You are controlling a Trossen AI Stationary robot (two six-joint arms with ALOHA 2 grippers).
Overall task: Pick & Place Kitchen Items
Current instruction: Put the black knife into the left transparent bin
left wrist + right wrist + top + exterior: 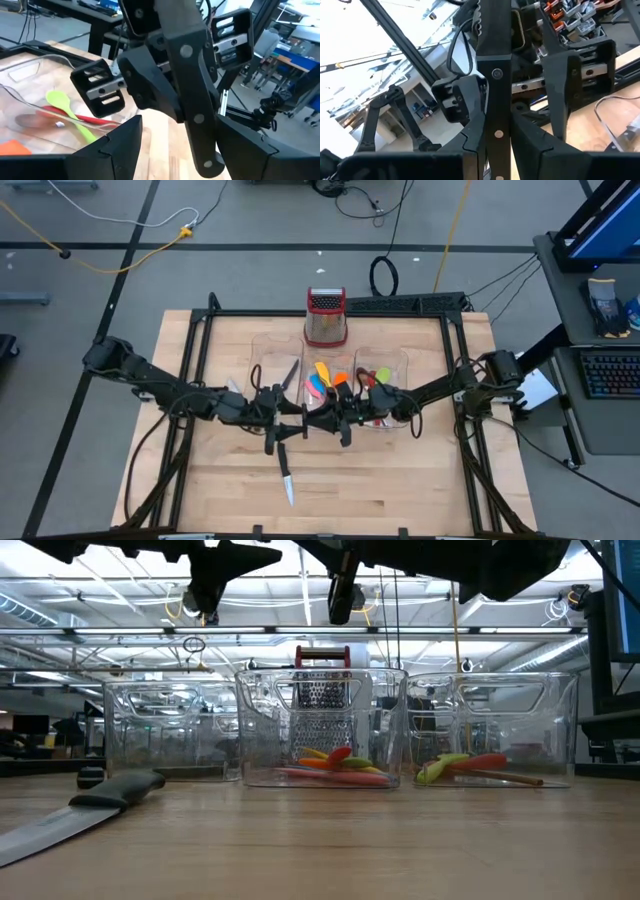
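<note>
Handover above mid-table: my right gripper (pixel 344 423) pinches a knife (pixel 497 100) by its black handle; my left gripper (pixel 273 430), fingers spread, straddles that handle. Second knife (pixel 285 476) lies on the table (pixel 420 490) nearby.

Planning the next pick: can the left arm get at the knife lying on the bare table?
Probably yes: the knife lies alone on the table, with the left gripper hanging high above it and nothing between.
</note>
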